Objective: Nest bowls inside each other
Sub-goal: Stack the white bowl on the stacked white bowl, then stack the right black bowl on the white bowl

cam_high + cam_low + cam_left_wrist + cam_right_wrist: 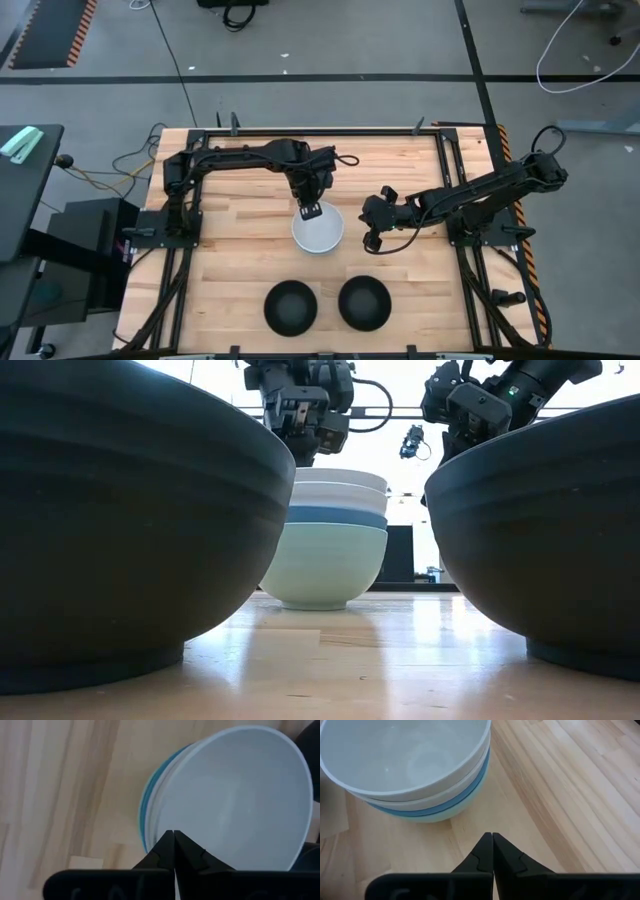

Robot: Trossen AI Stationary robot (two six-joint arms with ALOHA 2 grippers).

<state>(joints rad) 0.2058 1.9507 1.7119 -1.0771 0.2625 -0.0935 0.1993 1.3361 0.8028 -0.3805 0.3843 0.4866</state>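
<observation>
Four bowls sit nested in one stack (318, 232) at mid-table: white on top (340, 480), a second white (338, 497), blue (335, 516), and pale mint (325, 565) at the bottom, resting on its foot. Two black bowls (290, 306) (363, 303) stand apart near the near edge, looming large in the low view (130, 510) (545, 530). My left gripper (311, 210) (174, 834) is shut and hangs over the far rim of the top white bowl (235, 795). My right gripper (372, 238) (492, 835) is shut, raised above the table to the right of the stack (415, 775). My left gripper points down over the far rim (165, 827) of the top white bowl with its fingers shut. Whether the tips touch that rim, I cannot tell.
Bare wooden table (230, 260) lies left and right of the stack, and between it and the black bowls. Dark metal frame rails (455, 180) run along the table's sides where the arm bases are mounted.
</observation>
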